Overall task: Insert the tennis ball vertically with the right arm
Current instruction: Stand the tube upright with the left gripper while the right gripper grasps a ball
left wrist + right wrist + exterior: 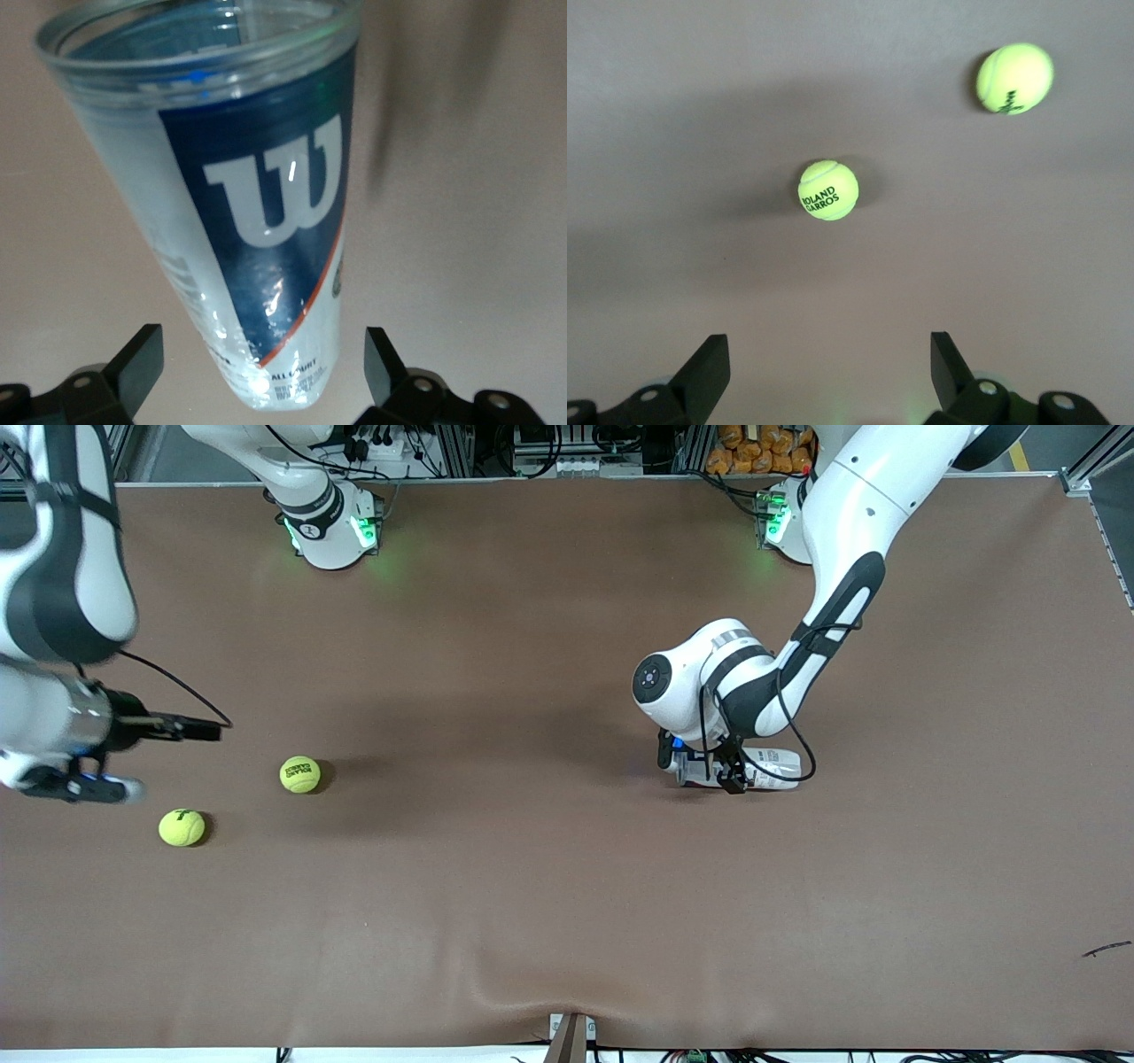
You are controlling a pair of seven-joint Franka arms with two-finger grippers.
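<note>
Clear plastic ball tube (239, 204), blue label: white "W" logo. Yellow-green felt tennis ball (827, 189): black print "ROLAND GARROS".

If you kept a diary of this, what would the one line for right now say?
right claw: open above two tennis balls | left claw: open above lying Wilson ball can | no ball inserted
</note>
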